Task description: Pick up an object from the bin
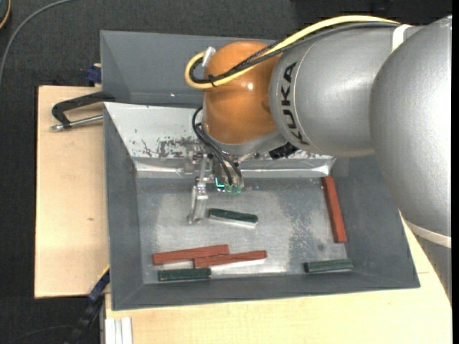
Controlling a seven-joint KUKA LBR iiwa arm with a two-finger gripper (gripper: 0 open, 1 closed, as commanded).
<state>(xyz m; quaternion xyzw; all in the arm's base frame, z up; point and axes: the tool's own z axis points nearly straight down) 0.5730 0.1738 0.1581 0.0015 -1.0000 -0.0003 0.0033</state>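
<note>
Bin (122, 213), grey metal. Gripper (198, 208) hung low over the mid-floor, toward the back wall. How far it was open could not be told, nor whether it had hold of anything. Mid green bar (233, 217) lay just beside it, to the right. Two red bars (209, 256) lay side by side near the front. Left green bar (184, 274) lay just before them, right green bar (328, 266) at front right. Side red bar (333, 208) lay along the right wall.

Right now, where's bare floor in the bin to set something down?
Free: floor between the bin's left wall and the pincer; floor between the centre dark green stick and the red-brown stick along the right wall. Crowded: front left, where two red-brown sticks and a dark green stick lie bunched.
</note>
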